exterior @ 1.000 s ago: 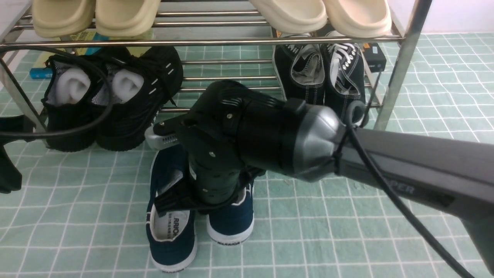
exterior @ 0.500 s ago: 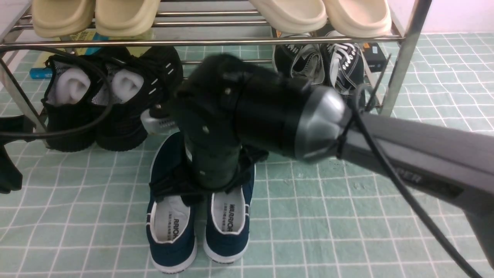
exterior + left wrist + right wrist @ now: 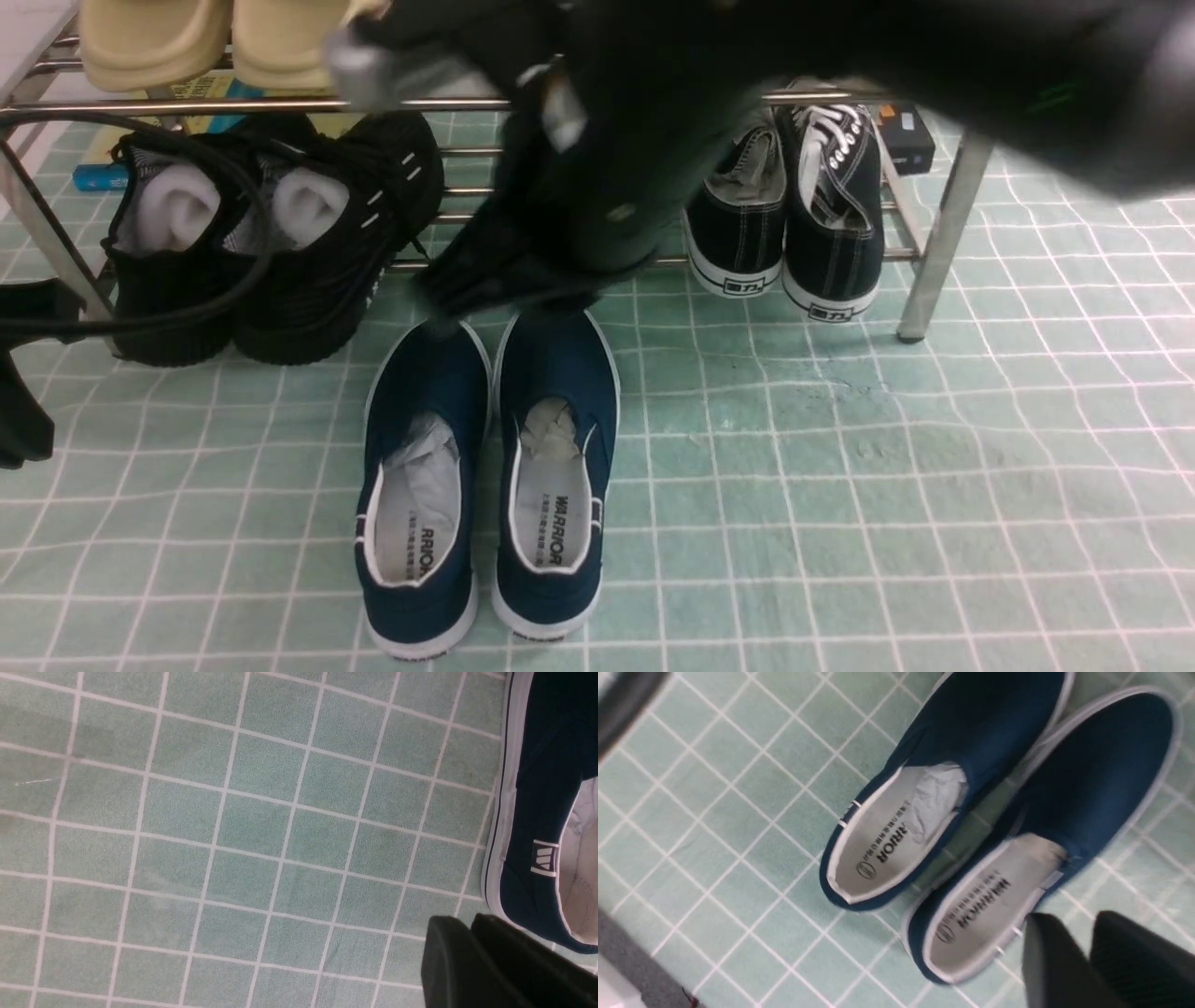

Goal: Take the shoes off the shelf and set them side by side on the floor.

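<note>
- Underneath everything, the floor [image 3: 934,485]: pale green, white grid, slightly wrinkled like cloth; meant as the landing place for the pair.
- At the back, the shelf [image 3: 945,224]: chrome tubes on thick legs, two tiers. Carries cream slides [image 3: 215,37] above, chunky black knit sneakers [image 3: 280,243] and black lace-up sneakers [image 3: 784,215] below, with a bare stretch of tubes between those two lower pairs.
- Across the top of the front view, the right arm [image 3: 840,65]: a dark blur, held high over the lower tier, probably so as not to nudge anything below.
- In front of the shelf, the shoes [image 3: 555,392]: navy slip-ons with white soles, both flat on the floor and off the rack entirely. Toes toward the shelf, heels toward the camera, parallel. Sides touching or just beside each other; cannot tell which. Placed as asked, so task judged essentially done.
- Then the right gripper [image 3: 1090,926]: fingers drawn nearly together, nothing between them, above the heel end of one shoe and apart from it.
- Then the left gripper [image 3: 469,926]: fingers pressed together, empty, over bare floor just beside the outer side of one shoe. Parked aside, likely to leave room.
- Smallest, grey paper stuffing [image 3: 551,434] in each toe: there to hold the canvas in shape.
</note>
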Motion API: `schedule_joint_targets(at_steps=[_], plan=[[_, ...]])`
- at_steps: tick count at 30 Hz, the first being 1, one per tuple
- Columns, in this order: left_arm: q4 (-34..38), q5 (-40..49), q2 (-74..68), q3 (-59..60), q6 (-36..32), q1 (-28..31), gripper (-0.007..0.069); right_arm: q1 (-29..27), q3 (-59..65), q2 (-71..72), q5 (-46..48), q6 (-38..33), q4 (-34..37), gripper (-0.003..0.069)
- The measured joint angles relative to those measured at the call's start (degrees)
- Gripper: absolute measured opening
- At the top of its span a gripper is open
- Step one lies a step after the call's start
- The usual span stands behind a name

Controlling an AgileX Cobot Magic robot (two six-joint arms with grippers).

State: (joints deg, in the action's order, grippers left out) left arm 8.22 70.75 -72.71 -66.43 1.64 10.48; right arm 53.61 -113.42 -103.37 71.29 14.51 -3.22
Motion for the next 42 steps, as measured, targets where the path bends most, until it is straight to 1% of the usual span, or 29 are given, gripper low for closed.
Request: schedule_joint_targets(at_steps=[1, 2, 3, 4, 7, 8, 9, 10, 14, 15, 16, 17, 18, 19, 20, 22, 25, 37, 42], plan=[[0.05, 0.0, 0.0, 0.0, 0.0, 0.0, 0.0085, -0.79, 3.31, 5.21, -0.01, -0.33, -0.09, 0.0027], [0.05, 0.0, 0.0, 0.0, 0.0, 0.0, 0.0086, -1.1, 6.02, 8.01, 0.11, -0.32, -0.18, 0.0003], [0.05, 0.0, 0.0, 0.0, 0.0, 0.0, 0.0086, -1.33, 7.76, 10.94, 0.11, -0.39, -0.18, -0.0008], [0.05, 0.0, 0.0, 0.0, 0.0, 0.0, 0.0086, -1.52, 12.71, 16.38, 0.18, -0.45, -0.44, -0.0014], [0.1, 0.04, 0.0, 0.0, 0.0, 0.0, 0.0089, -1.52, 22.02, 28.17, 0.18, -0.5, -0.97, -0.0015], [0.1, 0.04, 0.0, 0.0, 0.0, 0.0, 0.0089, -1.52, 23.64, 29.96, -0.02, -0.5, -1.04, -0.0015], [0.1, 0.04, 0.0, 0.0, 0.0, 0.0, 0.0089, -1.52, 31.78, 38.35, -2.58, -0.5, -1.04, -0.0015], [0.1, 0.04, 0.0, 0.0, 0.0, 0.0, 0.0089, -1.52, 35.77, 42.19, -5.17, -0.5, -1.04, -0.0015], [0.1, -0.4, 0.0, 0.0, 0.0, 0.0, 0.009, -1.52, 56.77, 59.06, -25.61, -0.5, -0.51, -0.0015], [0.04, -0.47, 0.0, 0.0, 0.0, 0.0, 0.0091, -1.52, 61.88, 61.87, -29.48, -0.93, -0.48, -0.0015], [0.04, -0.53, 0.0, 0.0, 0.0, 0.0, 0.0091, -1.52, 62.83, 63.11, -30.37, -1.07, -0.43, -0.0015], [0.04, -0.53, 0.0, 0.0, 0.0, 0.0, 0.0092, -1.52, 69.62, 66.97, -36.14, -2.13, -0.3, -0.0015], [0.04, -0.57, 0.0, 0.0, 0.0, 0.0, 0.0093, -1.52, 73.65, 68.85, -39.77, -3.05, -0.15, -0.0015], [0.04, -0.59, 0.0, 0.0, 0.0, 0.0, 0.0094, -1.52, 76.31, 69.73, -41.42, -3.92, -0.13, -0.0015], [0.04, -0.65, 0.0, 0.0, 0.0, 0.0, 0.0094, -1.52, 76.77, 70.06, -41.81, -4.1, -0.13, -0.0015], [-0.14, -1.0, 0.0, 0.0, 0.0, 0.0, 0.0096, -1.52, 80.8, 71.36, -45.73, -6.51, -0.13, -0.0015], [-0.76, -1.05, 0.0, 0.0, 0.0, 0.0, 0.0097, -1.52, 82.08, 71.63, -47.02, -7.67, -0.13, -0.0015], [-4.61, -0.07, 0.0, 0.0, 0.0, 0.0, 0.0106, -1.52, 82.16, 71.7, -45.63, -7.88, -0.13, -0.0008], [-4.93, -0.07, 0.0, 0.0, 0.0, 0.0, 0.0113, -1.52, 82.16, 71.7, -45.53, -7.88, -0.13, -0.0003]])
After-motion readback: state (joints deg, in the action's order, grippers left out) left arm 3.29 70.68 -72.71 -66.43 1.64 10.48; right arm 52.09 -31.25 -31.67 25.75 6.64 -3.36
